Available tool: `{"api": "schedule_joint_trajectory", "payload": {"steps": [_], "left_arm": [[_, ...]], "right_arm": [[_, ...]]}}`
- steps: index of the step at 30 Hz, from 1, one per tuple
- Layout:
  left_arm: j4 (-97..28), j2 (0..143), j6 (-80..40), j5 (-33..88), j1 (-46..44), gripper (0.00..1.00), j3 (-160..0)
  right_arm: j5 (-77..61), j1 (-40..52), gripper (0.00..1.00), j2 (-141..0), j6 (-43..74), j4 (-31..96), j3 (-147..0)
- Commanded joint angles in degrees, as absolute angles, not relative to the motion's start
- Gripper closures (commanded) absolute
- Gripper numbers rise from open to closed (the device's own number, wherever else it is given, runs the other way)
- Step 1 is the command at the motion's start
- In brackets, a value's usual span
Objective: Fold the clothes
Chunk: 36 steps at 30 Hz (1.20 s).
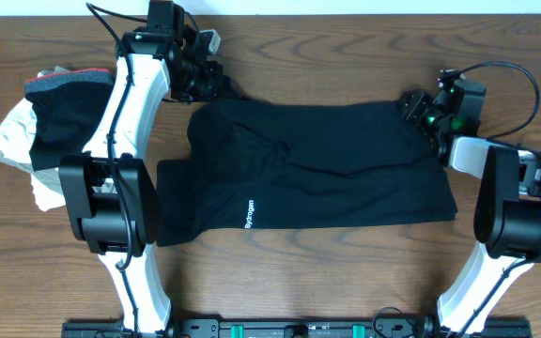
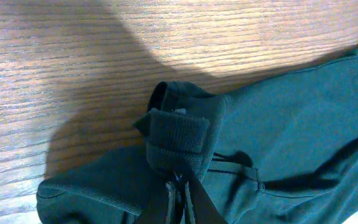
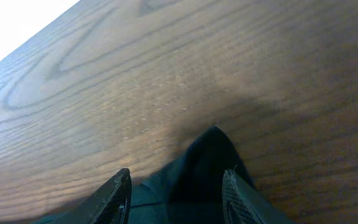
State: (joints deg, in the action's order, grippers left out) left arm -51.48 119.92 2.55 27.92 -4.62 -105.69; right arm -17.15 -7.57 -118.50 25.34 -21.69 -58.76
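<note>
A: Black garment (image 1: pixel 327 160), centre of figure: we see it spread flat across the wooden table (image 1: pixel 346 282), with a small white logo (image 1: pixel 249 214) near its front edge. What do we label at far left?

B: A pile of clothes (image 1: pixel 40 122), light and dark pieces heaped together. It is partly hidden by the left arm (image 1: pixel 125 103) and lies clear of the spread piece.

A: Next, the left gripper (image 2: pixel 180 183)?

B: We place it at the garment's far left corner. In the left wrist view its fingers are pressed together on a fold of the dark cloth, which stands bunched and raised above the wood.

A: And at right?

B: The right gripper (image 3: pixel 176 172) sits at the far right corner. In the right wrist view we see its fingers (image 3: pixel 114 199) set wide apart. A point of dark cloth lies between them on the table, and neither finger visibly presses it.
</note>
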Motion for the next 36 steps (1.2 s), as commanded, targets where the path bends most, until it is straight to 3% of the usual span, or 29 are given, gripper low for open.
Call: {"api": "schedule_joint_trajectory", "payload": {"steps": [1, 8, 12, 14, 23, 36], "left_arm": [[-51.8, 119.7, 2.1, 27.9, -4.9, 0.94, -106.4], [-51.8, 119.7, 2.1, 27.9, -4.9, 0.94, -106.4], [-51.8, 119.7, 2.1, 27.9, -4.9, 0.94, -106.4], [-51.8, 119.7, 2.1, 27.9, -4.9, 0.94, -106.4], [-52.6, 119.7, 2.1, 27.8, -4.8, 0.94, -106.4], [-58.1, 119.5, 2.0, 24.5, -4.3, 0.94, -106.4]], "right_arm": [[-16.3, -6.6, 0.56, -121.2, 28.1, -23.0, -59.0], [-16.3, -6.3, 0.62, -122.4, 29.3, -25.2, -59.0], [-16.5, -6.3, 0.9, -122.4, 29.3, -25.1, -59.2], [-17.0, -6.3, 0.98, -122.4, 29.3, -25.2, -59.2], [-24.1, -6.5, 0.99, -120.7, 29.3, -23.1, -62.1], [-24.1, -14.0, 0.99, -107.0, 27.1, -1.8, -63.6]]}}
